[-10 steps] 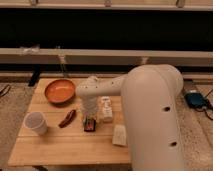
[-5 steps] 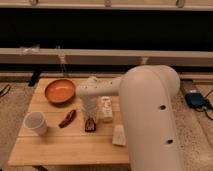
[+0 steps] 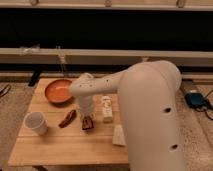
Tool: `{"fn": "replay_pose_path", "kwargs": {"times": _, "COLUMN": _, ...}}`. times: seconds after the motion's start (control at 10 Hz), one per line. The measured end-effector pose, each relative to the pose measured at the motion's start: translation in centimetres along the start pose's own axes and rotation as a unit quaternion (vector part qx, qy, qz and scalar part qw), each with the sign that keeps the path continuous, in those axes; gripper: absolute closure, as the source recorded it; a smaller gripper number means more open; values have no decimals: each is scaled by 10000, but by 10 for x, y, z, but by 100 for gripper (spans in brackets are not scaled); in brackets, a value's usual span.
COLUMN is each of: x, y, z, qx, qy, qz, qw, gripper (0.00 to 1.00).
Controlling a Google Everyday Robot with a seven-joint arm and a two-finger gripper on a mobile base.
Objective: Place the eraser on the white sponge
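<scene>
The eraser (image 3: 88,123), a small dark bar with reddish edges, lies on the wooden table (image 3: 60,145) near its middle. My gripper (image 3: 86,115) hangs straight down from the white arm and sits right over the eraser, hiding its top part. The white sponge (image 3: 118,135), a cream block, lies on the table to the right of the eraser and a little nearer the front edge, apart from the gripper.
A white ridged bottle-like object (image 3: 106,109) lies just right of the gripper. A red chili-shaped item (image 3: 67,118) lies to its left. A white cup (image 3: 36,123) stands at the left and an orange bowl (image 3: 59,90) at the back left. My large arm covers the table's right side.
The arm's upper part has shifted slightly. The gripper stays over the eraser, and the objects on the table have not moved.
</scene>
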Motion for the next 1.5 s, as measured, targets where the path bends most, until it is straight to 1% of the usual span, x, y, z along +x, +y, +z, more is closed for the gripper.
{"fn": "replay_pose_path", "kwargs": {"times": 0.2, "x": 16, "y": 2, "z": -21, "qx": -48, "qy": -81, "qz": -4, "qw": 10000, "gripper": 100}}
{"fn": "replay_pose_path", "kwargs": {"times": 0.3, "x": 30, "y": -2, "z": -31, "qx": -67, "qy": -80, "qz": 80, "qw": 9999, "gripper": 100}}
{"fn": "replay_pose_path", "kwargs": {"times": 0.4, "x": 52, "y": -15, "z": -39, "qx": -51, "qy": -35, "qz": 278, "qw": 9996, "gripper": 100}}
{"fn": "replay_pose_path", "kwargs": {"times": 0.5, "x": 63, "y": -24, "z": -41, "qx": -34, "qy": 8, "qz": 404, "qw": 9992, "gripper": 100}}
{"fn": "replay_pose_path", "kwargs": {"times": 0.6, "x": 77, "y": -39, "z": -42, "qx": -12, "qy": 68, "qz": 618, "qw": 9981, "gripper": 100}}
{"fn": "replay_pose_path", "kwargs": {"times": 0.7, "x": 94, "y": -58, "z": -42, "qx": 39, "qy": 149, "qz": 878, "qw": 9960, "gripper": 100}}
{"fn": "replay_pose_path", "kwargs": {"times": 0.8, "x": 102, "y": -70, "z": -42, "qx": 63, "qy": 188, "qz": 1044, "qw": 9943, "gripper": 100}}
{"fn": "replay_pose_path", "kwargs": {"times": 1.0, "x": 118, "y": -103, "z": -38, "qx": 119, "qy": 265, "qz": 1458, "qw": 9889, "gripper": 100}}
{"fn": "replay_pose_path", "kwargs": {"times": 1.2, "x": 124, "y": -130, "z": -33, "qx": 138, "qy": 296, "qz": 1760, "qw": 9839, "gripper": 100}}
{"fn": "replay_pose_path", "kwargs": {"times": 1.3, "x": 124, "y": -141, "z": -29, "qx": 119, "qy": 311, "qz": 1895, "qw": 9813, "gripper": 100}}
{"fn": "replay_pose_path", "kwargs": {"times": 1.4, "x": 122, "y": -149, "z": -22, "qx": 48, "qy": 306, "qz": 1982, "qw": 9797, "gripper": 100}}
{"fn": "replay_pose_path", "kwargs": {"times": 1.5, "x": 120, "y": -154, "z": -18, "qx": 15, "qy": 317, "qz": 2010, "qw": 9791, "gripper": 97}}
